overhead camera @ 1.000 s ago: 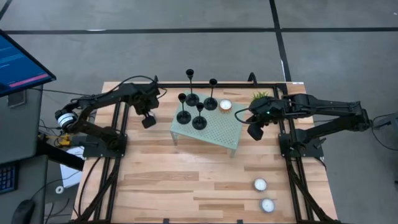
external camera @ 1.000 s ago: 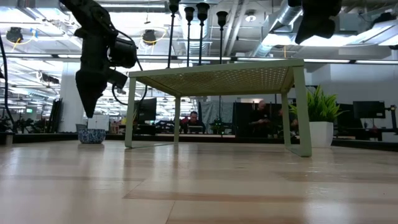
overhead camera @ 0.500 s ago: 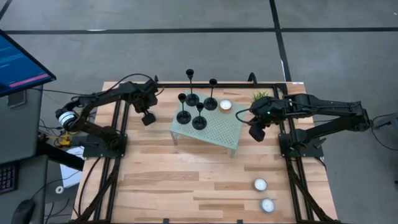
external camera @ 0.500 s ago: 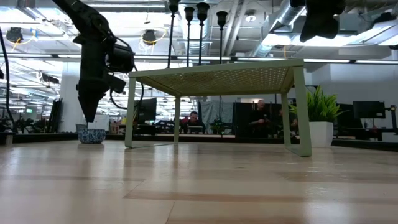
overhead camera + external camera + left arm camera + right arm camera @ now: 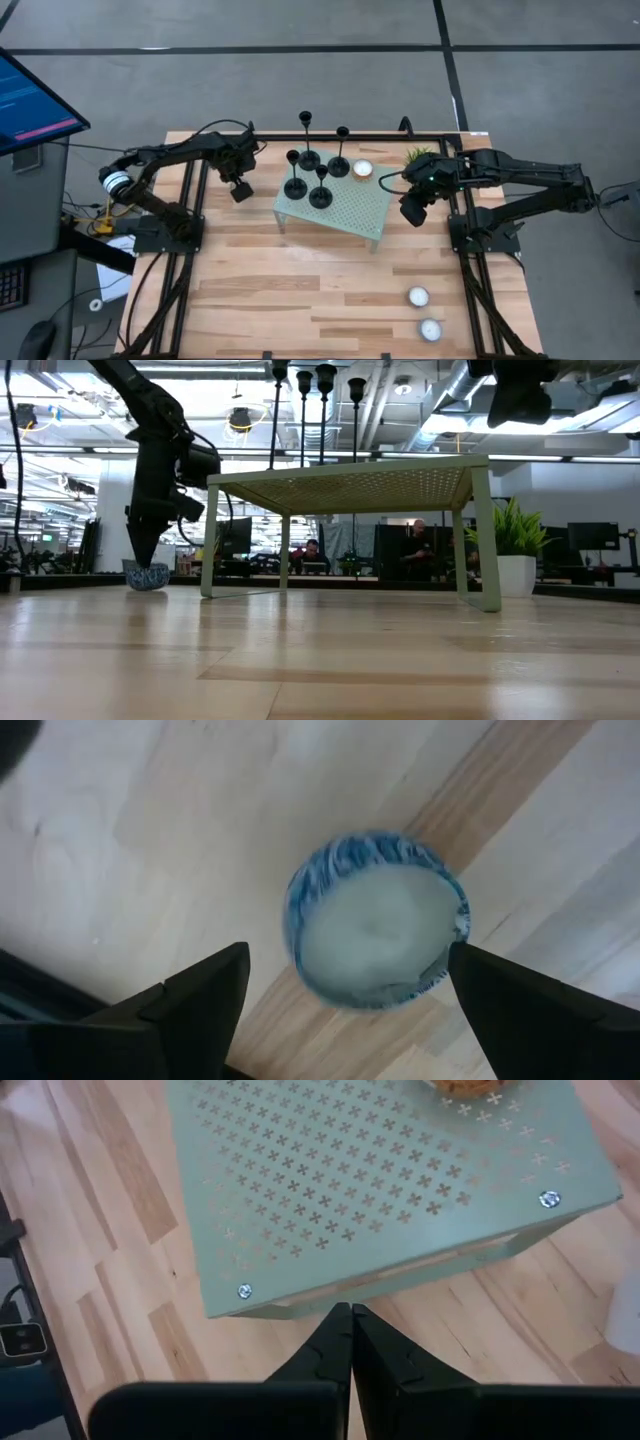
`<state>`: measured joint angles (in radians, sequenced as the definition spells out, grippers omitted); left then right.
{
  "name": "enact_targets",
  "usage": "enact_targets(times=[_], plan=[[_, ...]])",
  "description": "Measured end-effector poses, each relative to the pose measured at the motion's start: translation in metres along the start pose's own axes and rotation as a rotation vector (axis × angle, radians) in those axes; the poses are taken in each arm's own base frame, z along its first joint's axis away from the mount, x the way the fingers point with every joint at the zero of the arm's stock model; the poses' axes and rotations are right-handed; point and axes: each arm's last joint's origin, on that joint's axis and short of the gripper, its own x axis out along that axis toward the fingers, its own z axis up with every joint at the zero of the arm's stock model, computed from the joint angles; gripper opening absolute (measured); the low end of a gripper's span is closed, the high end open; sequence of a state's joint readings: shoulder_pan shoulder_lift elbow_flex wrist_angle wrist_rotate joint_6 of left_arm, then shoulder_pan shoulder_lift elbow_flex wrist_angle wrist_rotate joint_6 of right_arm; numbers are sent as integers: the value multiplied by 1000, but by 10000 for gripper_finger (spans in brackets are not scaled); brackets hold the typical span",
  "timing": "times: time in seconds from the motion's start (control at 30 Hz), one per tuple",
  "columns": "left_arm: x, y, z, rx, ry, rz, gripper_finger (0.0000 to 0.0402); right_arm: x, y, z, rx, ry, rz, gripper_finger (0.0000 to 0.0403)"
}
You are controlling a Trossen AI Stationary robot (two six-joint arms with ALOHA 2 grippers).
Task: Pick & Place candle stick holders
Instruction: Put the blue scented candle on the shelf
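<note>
While the four candle stick holders (image 5: 318,170) stand on the green stand (image 5: 345,212), both hands hold nothing.
Left hand (image 5: 340,1010), spread wide, hovers over a blue bowl (image 5: 375,920) beside that stand; right hand (image 5: 350,1342), pinched closed, hangs off its opposite edge, near a tealight (image 5: 362,169).

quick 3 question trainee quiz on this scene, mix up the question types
1. True or false: all four candle stick holders stand on the green perforated stand.
2. What lies below the left gripper? A) a blue and white bowl B) a tealight C) the potted plant
3. Fill in: the right gripper, beside the stand's edge, has its fingers ____.

Key
1. True.
2. A, the blue and white bowl; the left gripper's fingers are spread wide on either side of it.
3. Shut, holding nothing.
</note>
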<state>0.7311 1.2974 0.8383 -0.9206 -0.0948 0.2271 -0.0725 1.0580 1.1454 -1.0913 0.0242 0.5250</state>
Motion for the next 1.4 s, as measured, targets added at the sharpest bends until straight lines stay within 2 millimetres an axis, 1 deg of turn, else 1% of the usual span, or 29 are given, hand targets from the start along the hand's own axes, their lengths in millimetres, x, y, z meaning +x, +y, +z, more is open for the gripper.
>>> enact_targets(times=[0.17,0.33,0.43,0.57,0.67,0.8,0.97,1.13,1.27,1.4], plan=[[8,0,6,1,6,-24,342,0,-6,3,33,2,0,0],[6,0,5,5,-9,-31,342,0,-10,5,54,-2,-7,0],[-6,0,4,22,-63,-28,342,0,-11,6,61,-5,-12,0],[-33,3,3,13,-183,5,342,0,-12,6,56,-5,-12,0],[-42,2,0,0,-225,-9,342,0,-12,6,56,-5,-12,0],[-37,2,1,-16,-189,-25,342,0,-12,6,56,-5,-12,0],[-23,-1,9,-17,-129,-64,342,0,-11,6,54,6,10,0],[-15,0,14,10,-112,-37,342,0,-11,6,54,7,11,0],[-13,0,14,22,-106,-33,342,0,-11,6,54,7,11,0],[-8,-2,11,25,-85,-38,342,0,-11,6,54,7,11,0]])
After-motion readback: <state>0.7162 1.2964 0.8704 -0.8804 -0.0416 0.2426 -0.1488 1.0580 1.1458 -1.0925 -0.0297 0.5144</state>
